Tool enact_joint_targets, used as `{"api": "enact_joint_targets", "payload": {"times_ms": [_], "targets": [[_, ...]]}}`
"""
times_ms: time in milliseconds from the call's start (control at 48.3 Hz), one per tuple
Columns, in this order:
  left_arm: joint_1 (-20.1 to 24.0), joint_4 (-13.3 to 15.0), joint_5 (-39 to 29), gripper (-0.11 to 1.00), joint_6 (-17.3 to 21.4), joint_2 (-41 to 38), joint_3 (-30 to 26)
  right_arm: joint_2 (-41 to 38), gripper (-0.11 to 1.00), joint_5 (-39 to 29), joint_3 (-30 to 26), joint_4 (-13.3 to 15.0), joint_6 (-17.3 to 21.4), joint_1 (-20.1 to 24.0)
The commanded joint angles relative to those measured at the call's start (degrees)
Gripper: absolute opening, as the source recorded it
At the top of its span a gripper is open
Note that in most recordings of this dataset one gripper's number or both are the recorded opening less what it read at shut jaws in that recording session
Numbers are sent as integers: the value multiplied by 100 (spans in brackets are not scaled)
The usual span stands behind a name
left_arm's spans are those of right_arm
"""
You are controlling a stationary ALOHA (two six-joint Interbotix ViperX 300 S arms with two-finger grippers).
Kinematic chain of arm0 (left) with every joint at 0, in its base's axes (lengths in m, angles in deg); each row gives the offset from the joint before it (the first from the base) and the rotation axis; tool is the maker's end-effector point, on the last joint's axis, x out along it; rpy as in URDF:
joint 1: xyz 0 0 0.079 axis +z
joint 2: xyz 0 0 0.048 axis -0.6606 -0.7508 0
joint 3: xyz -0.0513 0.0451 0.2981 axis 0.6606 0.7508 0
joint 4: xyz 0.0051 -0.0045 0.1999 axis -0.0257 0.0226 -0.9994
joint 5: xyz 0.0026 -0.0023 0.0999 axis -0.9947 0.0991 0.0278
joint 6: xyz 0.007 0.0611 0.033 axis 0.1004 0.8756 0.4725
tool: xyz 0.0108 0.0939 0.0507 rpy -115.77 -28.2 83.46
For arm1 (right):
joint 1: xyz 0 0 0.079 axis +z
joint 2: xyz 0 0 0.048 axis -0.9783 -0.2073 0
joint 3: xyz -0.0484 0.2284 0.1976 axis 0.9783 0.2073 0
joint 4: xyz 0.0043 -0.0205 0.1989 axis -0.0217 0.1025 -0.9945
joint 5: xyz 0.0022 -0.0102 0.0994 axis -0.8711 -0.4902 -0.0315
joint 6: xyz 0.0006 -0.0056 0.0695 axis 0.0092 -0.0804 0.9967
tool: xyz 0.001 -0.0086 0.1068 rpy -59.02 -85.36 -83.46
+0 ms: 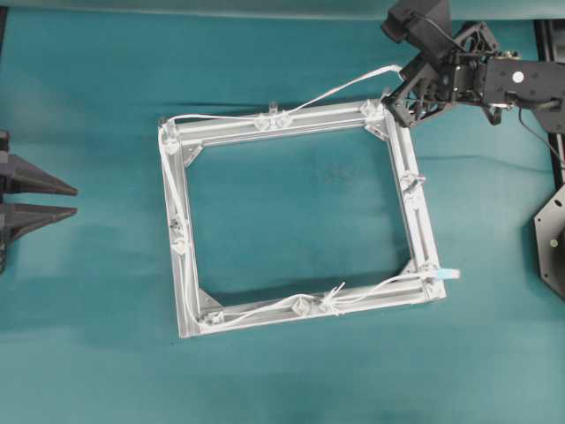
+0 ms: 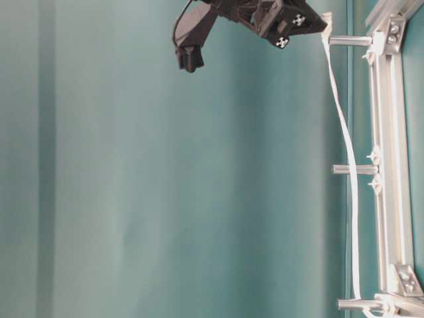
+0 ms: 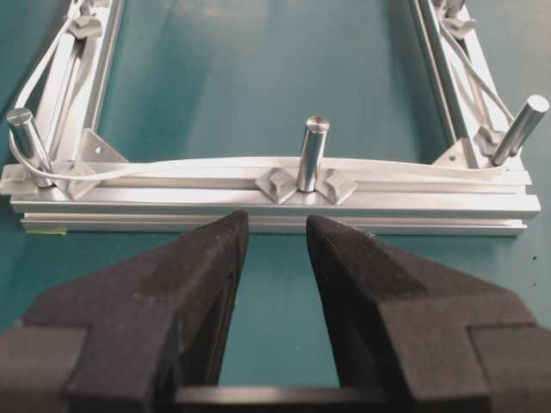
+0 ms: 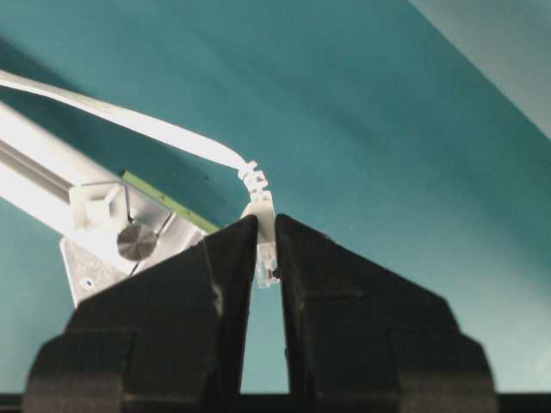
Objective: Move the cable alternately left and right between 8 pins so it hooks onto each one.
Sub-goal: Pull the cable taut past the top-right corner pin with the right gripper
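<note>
The square aluminium frame [image 1: 402, 159] lies mid-table with short upright pins, such as the top-middle pin [image 1: 273, 112] and the top-right corner pin [image 1: 372, 109]. The white cable [image 1: 335, 88] runs along the bottom bar, up the left side, round the top-left corner, past the top-middle pin, then lifts toward my right gripper [image 1: 402, 84]. In the right wrist view that gripper [image 4: 265, 225] is shut on the cable's clear plug [image 4: 266, 258], just beyond a corner pin [image 4: 136, 243]. My left gripper [image 1: 75, 200] stands open at the far left, facing a side-middle pin [image 3: 312, 153] with cable [image 3: 215, 163] behind it.
A blue tag [image 1: 450, 275] marks the cable's fixed end at the frame's bottom-right corner. A black mount [image 1: 552, 238] sits at the right edge. The right arm's body [image 1: 512, 84] hangs over the top right. Teal cloth covers the table.
</note>
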Motion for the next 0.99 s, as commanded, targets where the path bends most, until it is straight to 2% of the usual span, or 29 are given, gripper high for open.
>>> {"api": "enact_joint_targets", "payload": {"times_ms": [0,331,786,973], "targets": [[-9,-18,53,38,-26,-35,-62,53,10,114,26,0,105,-44],[-9,-18,53,38,-26,-44,-62,9,10,448,255,-26,773,-79],[-9,-18,44,38,-26,-44,-62,-53,10,510,264,-659,1494,-44],[-9,-18,53,38,-26,-35,-62,-88,10,510,325,-1151,1670,79]]}}
